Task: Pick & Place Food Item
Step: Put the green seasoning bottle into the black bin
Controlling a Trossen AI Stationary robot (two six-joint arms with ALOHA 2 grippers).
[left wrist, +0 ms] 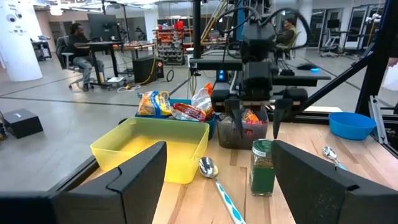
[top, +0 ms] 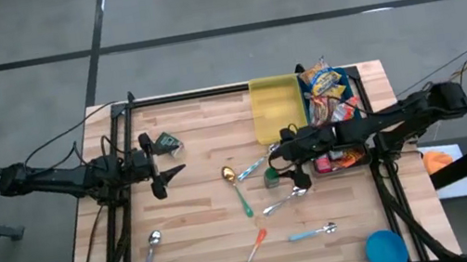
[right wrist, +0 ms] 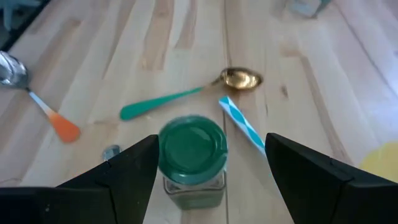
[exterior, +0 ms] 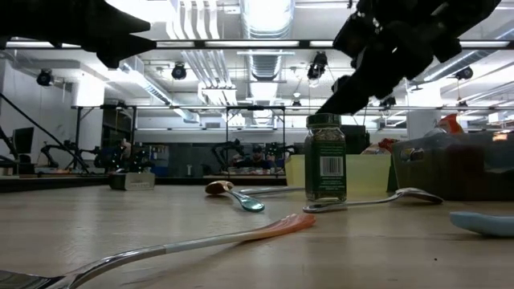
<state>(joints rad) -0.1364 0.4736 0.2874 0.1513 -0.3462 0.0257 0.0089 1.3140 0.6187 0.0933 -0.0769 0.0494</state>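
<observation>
Just right of centre in the high view, the right gripper (top: 293, 170) hangs open above the spice jar (top: 272, 177), which could tip if one finger clips its lid.

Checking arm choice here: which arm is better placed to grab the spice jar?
Right. The right gripper hangs open directly above the spice jar, fingers either side of it. The left gripper waits open across the table.

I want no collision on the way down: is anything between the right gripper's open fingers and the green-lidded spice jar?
Nothing. The right wrist view shows the spice jar standing between the right gripper's open fingers, nothing in between.
</observation>
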